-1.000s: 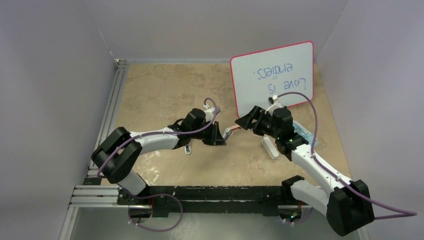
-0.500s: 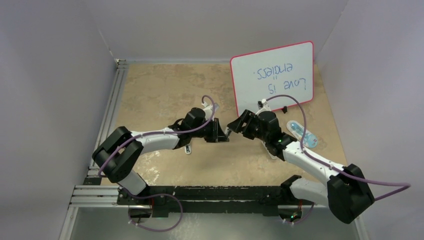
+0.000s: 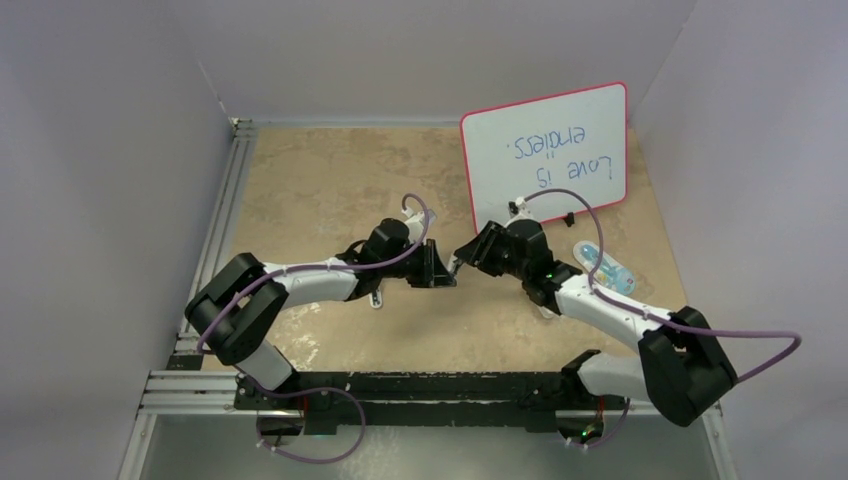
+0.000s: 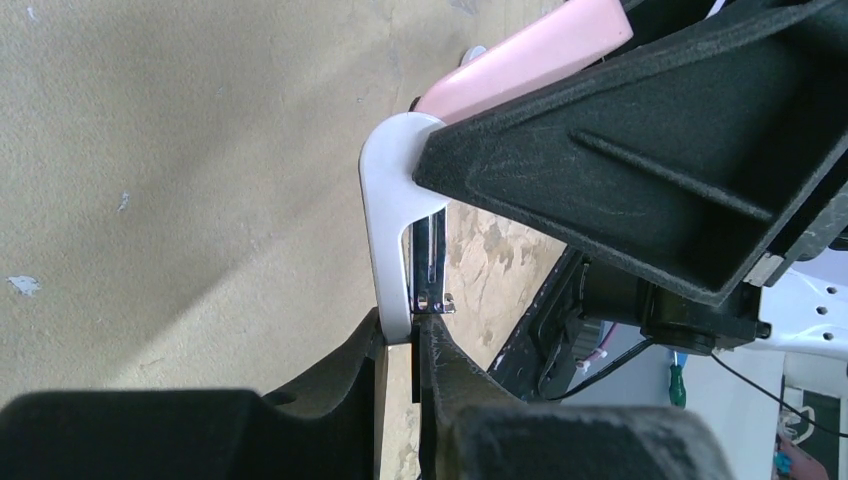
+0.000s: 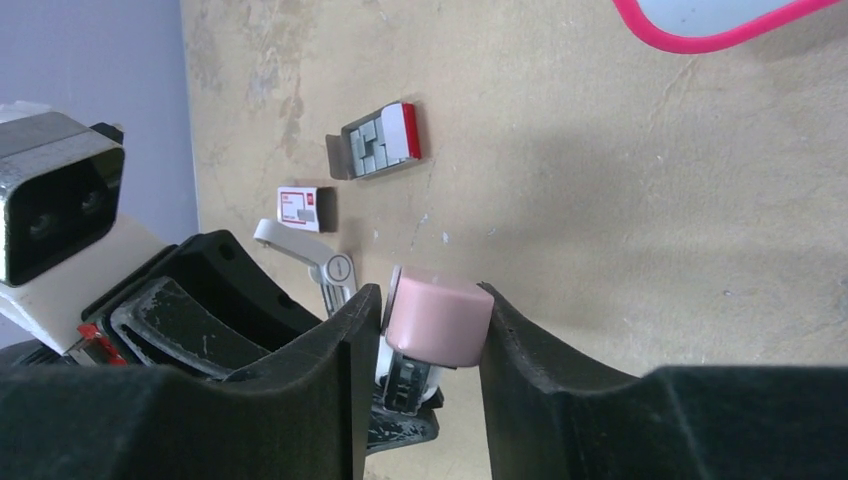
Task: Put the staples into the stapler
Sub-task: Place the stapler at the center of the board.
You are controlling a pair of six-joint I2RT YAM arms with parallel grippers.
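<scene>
The pink mini stapler (image 3: 455,264) hangs above the table between both grippers. My left gripper (image 3: 434,270) is shut on the end of its white base (image 4: 385,230), with the metal magazine (image 4: 432,262) beside the fingertips. My right gripper (image 3: 470,254) is closing on its pink top (image 5: 438,318); its black body fills the left wrist view (image 4: 640,150). The staples (image 5: 372,150) lie as grey strips in a small tray with a red box end on the table. In the top view my left arm hides them.
A small white and red box piece (image 5: 303,208) and a white hinged tool (image 5: 318,258) lie near the tray. A pink-rimmed whiteboard (image 3: 545,150) leans at the back right. A pale blue item (image 3: 604,268) and a white item (image 3: 545,300) lie by my right arm.
My right gripper has moved left to the stapler that my left gripper holds and is now closing on its pink top. The left arm has barely shifted.
</scene>
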